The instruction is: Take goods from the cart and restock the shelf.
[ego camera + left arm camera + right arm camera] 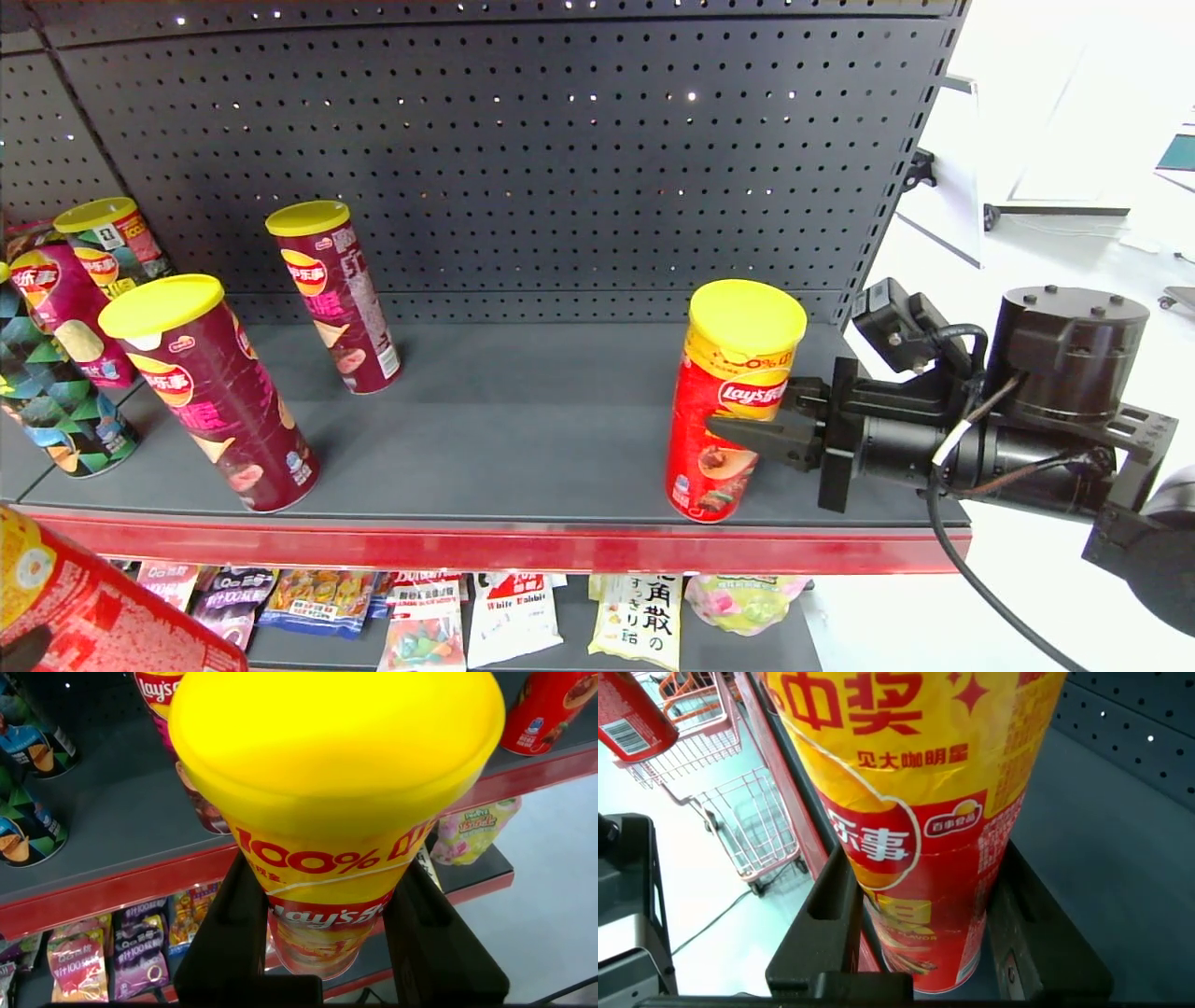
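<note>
Strong light washes out the floor (1027, 597) beside the shelf (523, 420); pinpoints shine through the pegboard (523, 168).

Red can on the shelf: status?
Right hand letting go of red can, upright on shelf near front edge. Left hand shut on second can. Maroon cans well left, apart.

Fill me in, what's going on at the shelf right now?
The right hand is letting go of a red can that stands upright near the front right of the grey shelf. The left hand holds a second red can with a yellow lid out in front of the shelf, not yet placed. Purple cans stand on the shelf's left side.
</note>
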